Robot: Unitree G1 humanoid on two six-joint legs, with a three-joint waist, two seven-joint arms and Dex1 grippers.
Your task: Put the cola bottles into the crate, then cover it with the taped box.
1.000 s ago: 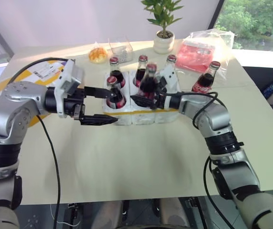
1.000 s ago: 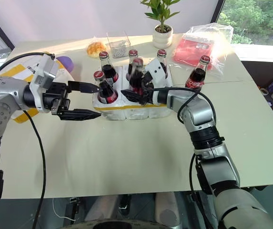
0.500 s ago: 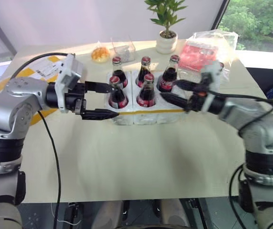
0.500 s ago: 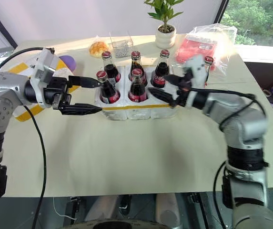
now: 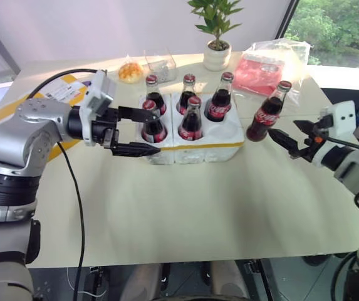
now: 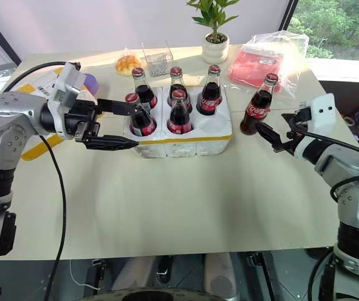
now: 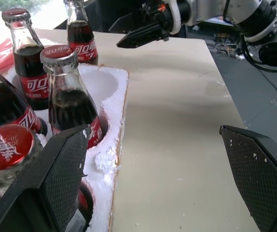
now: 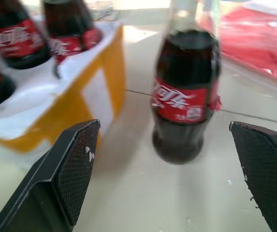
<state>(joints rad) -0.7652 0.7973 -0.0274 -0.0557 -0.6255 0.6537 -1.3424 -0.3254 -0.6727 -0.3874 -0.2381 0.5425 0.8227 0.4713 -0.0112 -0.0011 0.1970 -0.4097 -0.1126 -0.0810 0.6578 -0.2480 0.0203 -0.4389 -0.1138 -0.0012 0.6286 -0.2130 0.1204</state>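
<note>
1. Where the tabletop (image 5: 185,213) runs toward its far edge, the crate (image 5: 195,145) stands a little left of the middle, a thin yellow band along the top of its near side.
2. Five cola bottles (image 5: 190,119) stand upright in the crate's wells: three in the far row, two in the near row. The near well at the right-hand end is vacant.
3. The sixth bottle (image 5: 266,113) stands upright on the tabletop just beside the crate's right end, apart from it, toward the far right corner.
4. The left gripper (image 5: 143,132) points rightward at the crate's left end. Its jaws stand wide apart and hold nothing; the upper finger reaches beside the near-left bottle, the lower finger (image 5: 135,149) lies along the crate's near left corner. Whether either finger touches cannot be told.
5. The right gripper (image 5: 290,133) hangs near the right edge of the tabletop, pointing at the sixth bottle. Its jaws are spread and empty, close to the bottle but not touching it.
6. The taped box (image 5: 54,97) lies at the far left corner, largely hidden behind the left arm; yellow stripes and a white label show.
7. Along the far edge stand a potted plant (image 5: 215,37), a clear plastic bag with red contents (image 5: 265,63), a small clear container (image 5: 160,65) and an orange-yellow item (image 5: 129,71).
</note>
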